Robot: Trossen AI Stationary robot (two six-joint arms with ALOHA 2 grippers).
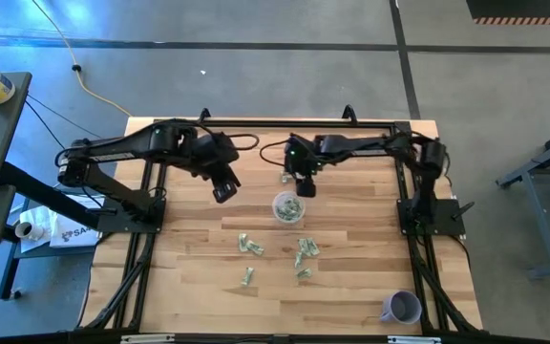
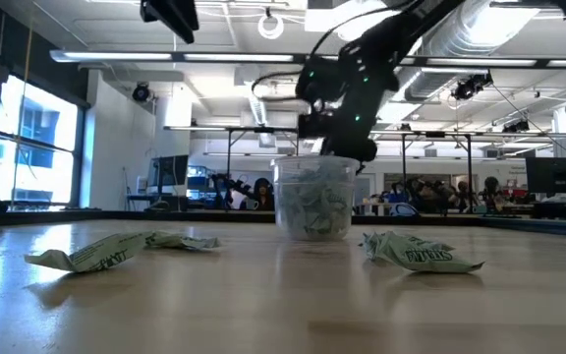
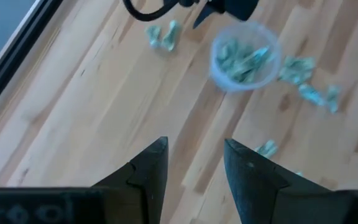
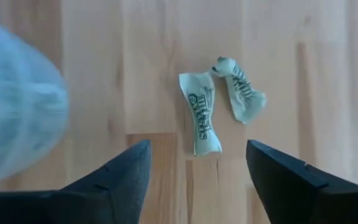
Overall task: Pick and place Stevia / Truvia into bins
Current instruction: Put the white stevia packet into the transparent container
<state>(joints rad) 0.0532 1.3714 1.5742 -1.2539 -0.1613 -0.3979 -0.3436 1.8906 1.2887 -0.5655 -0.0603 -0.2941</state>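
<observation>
Right end effector (image 1: pixel 301 186) hovered just behind the clear cup (image 1: pixel 287 206), fingers spread, holding nothing. Left end effector (image 1: pixel 223 189) hung left of the cup, fingers spread and empty. Cup held packets; more packets (image 1: pixel 250 247) lay loose on the desk (image 1: pixel 189 287).

In the right wrist view the clear cup (image 4: pixel 17 106) is a pale blur cut off at the left edge of the frame, so its rim and contents cannot be made out there. In the left wrist view the right end effector (image 3: pixel 229 7) is cropped by the top edge, only its dark lower part showing above the cup, and the packets (image 3: pixel 306 81) to the right of the cup are smeared green blobs with no readable print. In the high view, the packets (image 1: pixel 251 247) at lower centre are too small to count exactly, and in the low view the left end effector (image 2: pixel 170 15) is cut off by the top edge at upper left.
</observation>
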